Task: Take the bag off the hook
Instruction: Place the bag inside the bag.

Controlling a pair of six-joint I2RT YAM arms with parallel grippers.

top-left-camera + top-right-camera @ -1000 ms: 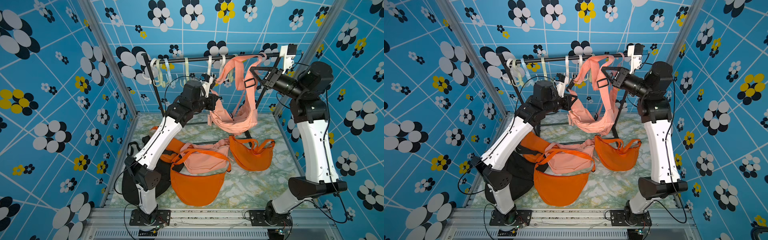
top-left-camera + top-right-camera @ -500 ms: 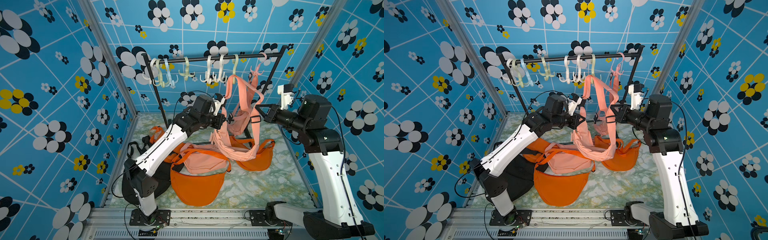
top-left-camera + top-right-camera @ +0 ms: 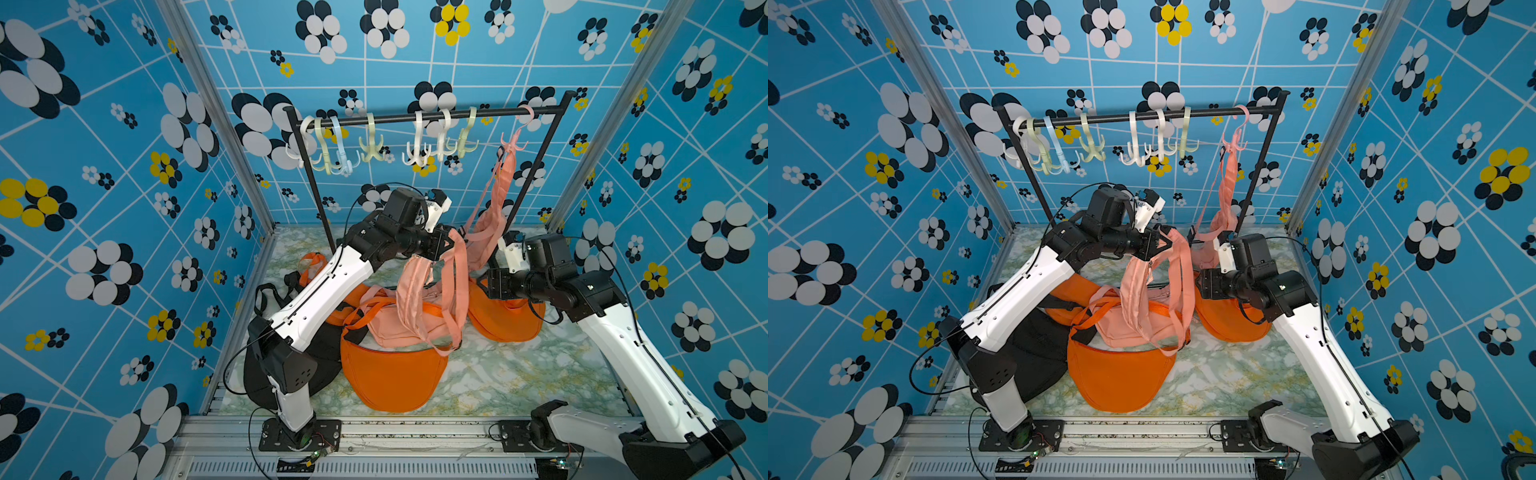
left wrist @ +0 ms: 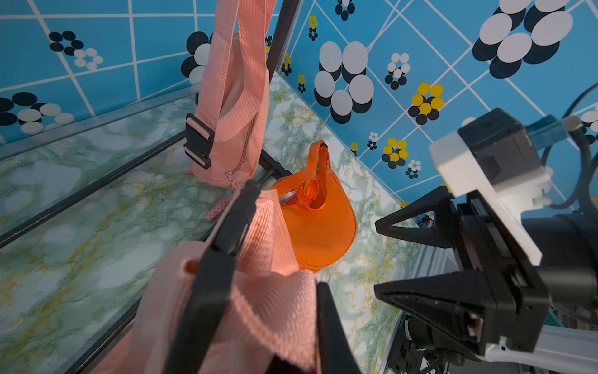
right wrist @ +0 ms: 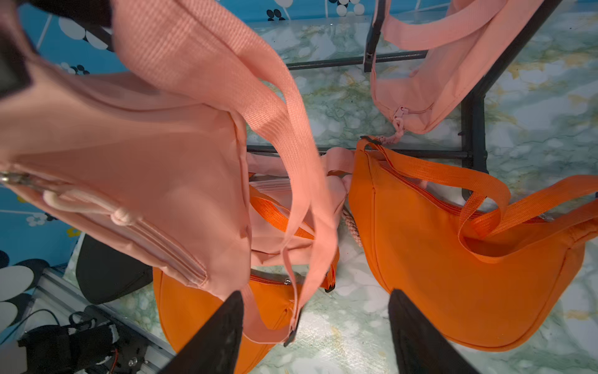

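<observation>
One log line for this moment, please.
left claw: shut on strap of pink bag | pink bag: unhooked, dangling above orange bag | right claw: open, empty | second pink bag: on pink hook

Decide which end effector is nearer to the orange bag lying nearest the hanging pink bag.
Right. The right end effector, open, hovers well above the edge of the orange bag. The left end effector, shut on the strap of another pink bag, sits higher and further off.

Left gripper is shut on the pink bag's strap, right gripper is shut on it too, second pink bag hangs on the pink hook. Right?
No: the right gripper is open and holds nothing, as the left wrist view shows. The left gripper and the second pink bag are as you say.
</observation>
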